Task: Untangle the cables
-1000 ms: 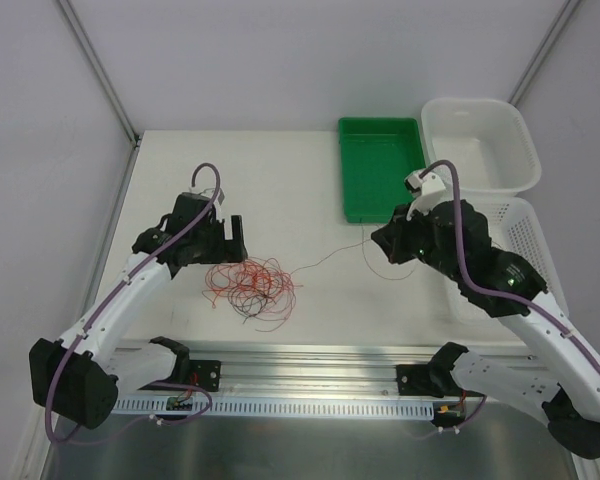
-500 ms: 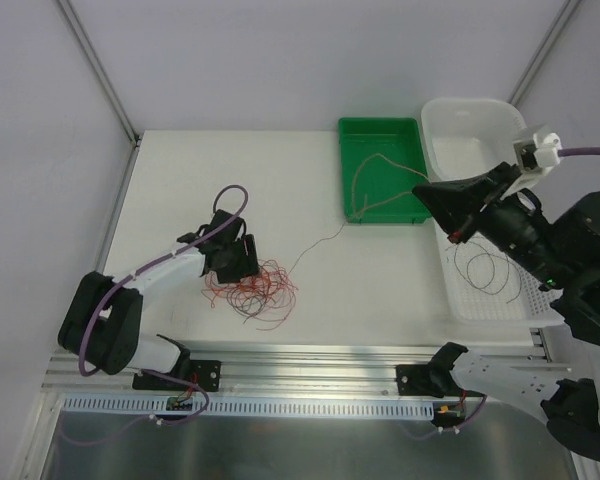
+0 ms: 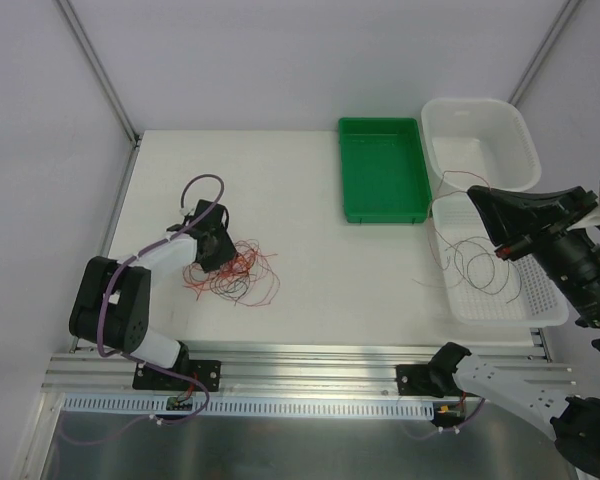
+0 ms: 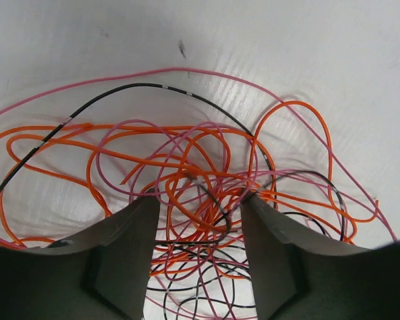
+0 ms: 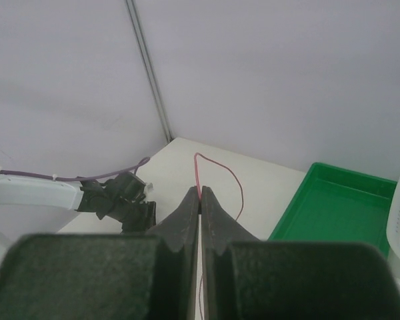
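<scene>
**One strand out, the main knot not yet undone**

The right gripper point(image 5: 200, 197) is pinched tight on a single red cable point(image 5: 197, 172) and holds it high above the slotted basket point(image 3: 500, 316). A few cables point(image 3: 480, 265) already lie there in loose loops. Most of the work sits on the table point(image 3: 310, 200) in front of the left arm: a tangle point(image 4: 200, 187) of orange, pink and black strands, wound through one another. The left gripper point(image 4: 200, 203) stands over it with its jaws partly apart, straddling the knot's centre and gripping nothing that shows. The task looks less than half done, with many strands to separate.
</scene>
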Controlling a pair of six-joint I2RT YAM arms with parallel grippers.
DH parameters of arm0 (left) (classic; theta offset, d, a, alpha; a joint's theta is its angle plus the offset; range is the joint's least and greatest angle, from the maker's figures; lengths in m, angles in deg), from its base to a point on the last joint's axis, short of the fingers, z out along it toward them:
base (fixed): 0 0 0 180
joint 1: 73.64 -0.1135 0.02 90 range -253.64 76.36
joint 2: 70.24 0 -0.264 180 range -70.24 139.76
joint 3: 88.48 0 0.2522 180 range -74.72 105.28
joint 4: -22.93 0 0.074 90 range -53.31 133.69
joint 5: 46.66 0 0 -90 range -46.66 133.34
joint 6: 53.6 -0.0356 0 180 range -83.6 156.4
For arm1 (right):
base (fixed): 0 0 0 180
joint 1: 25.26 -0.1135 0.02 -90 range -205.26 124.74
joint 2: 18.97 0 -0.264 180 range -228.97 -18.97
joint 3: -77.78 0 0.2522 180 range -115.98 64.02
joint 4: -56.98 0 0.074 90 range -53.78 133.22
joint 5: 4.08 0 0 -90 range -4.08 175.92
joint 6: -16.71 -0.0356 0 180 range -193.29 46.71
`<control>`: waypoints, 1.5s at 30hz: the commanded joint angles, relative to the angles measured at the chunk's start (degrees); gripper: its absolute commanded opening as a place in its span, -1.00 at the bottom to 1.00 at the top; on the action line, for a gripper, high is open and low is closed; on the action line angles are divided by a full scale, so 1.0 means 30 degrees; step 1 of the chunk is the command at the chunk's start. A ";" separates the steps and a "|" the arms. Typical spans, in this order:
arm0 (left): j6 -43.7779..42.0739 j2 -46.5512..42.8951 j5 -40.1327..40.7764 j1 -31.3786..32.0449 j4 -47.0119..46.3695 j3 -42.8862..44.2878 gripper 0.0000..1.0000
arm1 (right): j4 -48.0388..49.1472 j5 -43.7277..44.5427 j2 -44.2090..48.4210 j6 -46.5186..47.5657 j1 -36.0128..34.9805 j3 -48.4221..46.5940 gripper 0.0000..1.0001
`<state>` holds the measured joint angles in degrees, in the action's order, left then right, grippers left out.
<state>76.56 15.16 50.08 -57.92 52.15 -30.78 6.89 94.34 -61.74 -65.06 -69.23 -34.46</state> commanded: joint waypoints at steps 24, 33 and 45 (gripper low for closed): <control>-0.7997 -0.8516 0.0827 -0.1374 0.5488 0.4693 0.98 | 0.4961 0.0064 -1.0990 0.3087 0.4513 -0.3583 -0.99; -0.8318 -0.8752 0.1060 -0.1844 0.5480 0.4045 0.98 | 0.6573 -0.0816 -1.5625 0.2008 0.7940 -0.6520 -0.99; -0.8231 -0.8663 0.0126 -0.1844 0.5451 0.3898 0.98 | 0.8274 -0.2575 -2.1923 -0.1511 1.0464 -0.3653 -0.99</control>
<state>53.02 -10.26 51.26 -63.23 69.51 -18.45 28.26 88.20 -124.03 -65.56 -38.91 -47.62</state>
